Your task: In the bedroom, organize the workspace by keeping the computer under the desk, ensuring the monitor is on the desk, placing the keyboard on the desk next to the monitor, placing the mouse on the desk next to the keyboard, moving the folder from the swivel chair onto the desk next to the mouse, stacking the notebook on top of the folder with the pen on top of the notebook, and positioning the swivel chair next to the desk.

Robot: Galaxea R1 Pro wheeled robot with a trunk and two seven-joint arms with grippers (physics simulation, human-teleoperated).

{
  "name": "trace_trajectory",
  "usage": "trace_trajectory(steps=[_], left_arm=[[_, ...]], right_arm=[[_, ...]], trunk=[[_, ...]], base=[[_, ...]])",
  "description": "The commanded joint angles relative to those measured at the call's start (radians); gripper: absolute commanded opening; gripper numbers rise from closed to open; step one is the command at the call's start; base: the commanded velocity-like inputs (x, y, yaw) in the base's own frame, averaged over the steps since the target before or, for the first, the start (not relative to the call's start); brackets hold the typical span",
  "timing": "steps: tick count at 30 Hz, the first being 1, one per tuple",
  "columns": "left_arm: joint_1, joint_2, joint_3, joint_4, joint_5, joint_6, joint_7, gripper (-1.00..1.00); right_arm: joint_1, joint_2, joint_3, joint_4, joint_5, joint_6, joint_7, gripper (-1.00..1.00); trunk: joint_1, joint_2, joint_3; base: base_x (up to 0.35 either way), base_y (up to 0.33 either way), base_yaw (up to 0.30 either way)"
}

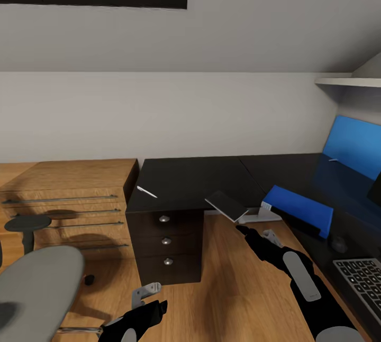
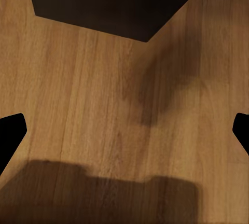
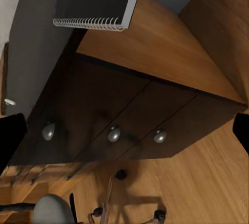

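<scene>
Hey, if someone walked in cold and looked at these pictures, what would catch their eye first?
Probably the flat bright blue folder lying on the long black desk, echoing the bright blue back panel at far right. Next, the dark spiral-bound notebook jutting past the desk's front edge, just beyond the right hand. Lower left, the grey padded swivel chair stands on the wooden floor.

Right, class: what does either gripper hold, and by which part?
Nothing, apparently: left gripper and right gripper stand open; the dark spiral-bound notebook tilts just beyond the right one.
</scene>
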Motion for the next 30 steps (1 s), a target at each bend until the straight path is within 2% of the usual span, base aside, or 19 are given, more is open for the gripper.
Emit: trace_trajectory(steps=[1, 6, 13, 14, 15, 21, 30], left_arm=[[-0.001, 0.0, -0.001, -0.001, 0.011, 0.002, 0.01, 1.0], [-0.001, 0.0, -0.002, -0.001, 0.01, 0.002, 0.01, 1.0], [-0.001, 0.0, -0.002, 0.0, 0.009, 0.002, 0.01, 1.0], [-0.001, 0.0, -0.002, 0.0, 0.009, 0.002, 0.01, 1.0], [-0.001, 0.0, -0.002, 0.0, 0.009, 0.002, 0.01, 1.0], [-0.001, 0.0, -0.002, 0.001, 0.009, 0.002, 0.01, 1.0], [-0.001, 0.0, -0.002, 0.004, 0.01, 0.003, 0.009, 1.0]], right_arm=[[-0.001, -0.001, -0.001, 0.004, -0.009, 0.003, 0.011, 1.0], [-0.001, -0.015, -0.003, 0.051, -0.008, -0.003, 0.143, 1.0], [-0.001, -0.035, -0.02, 0.149, -0.007, -0.033, 0.393, 1.0], [-0.001, -0.037, -0.029, 0.166, -0.007, -0.041, 0.446, 1.0], [-0.001, -0.038, -0.034, 0.173, -0.007, -0.044, 0.466, 1.0], [-0.001, -0.04, -0.068, 0.192, -0.007, -0.052, 0.525, 1.0], [-0.001, -0.042, -0.115, 0.199, -0.007, -0.053, 0.537, 1.0]], trunk=[[0.004, -0.008, -0.004], [0.023, -0.043, -0.02], [0.05, -0.092, -0.042], [0.054, -0.099, -0.045], [0.058, -0.106, -0.048], [0.081, -0.148, -0.067], [0.115, -0.211, -0.095]], base=[[0.0, 0.0, 0.0], [0.0, 0.0, 0.0], [0.0, 0.0, 0.0], [0.0, 0.0, 0.0], [0.0, 0.0, 0.0], [0.0, 0.0, 0.0], [0.0, 0.0, 0.0]])
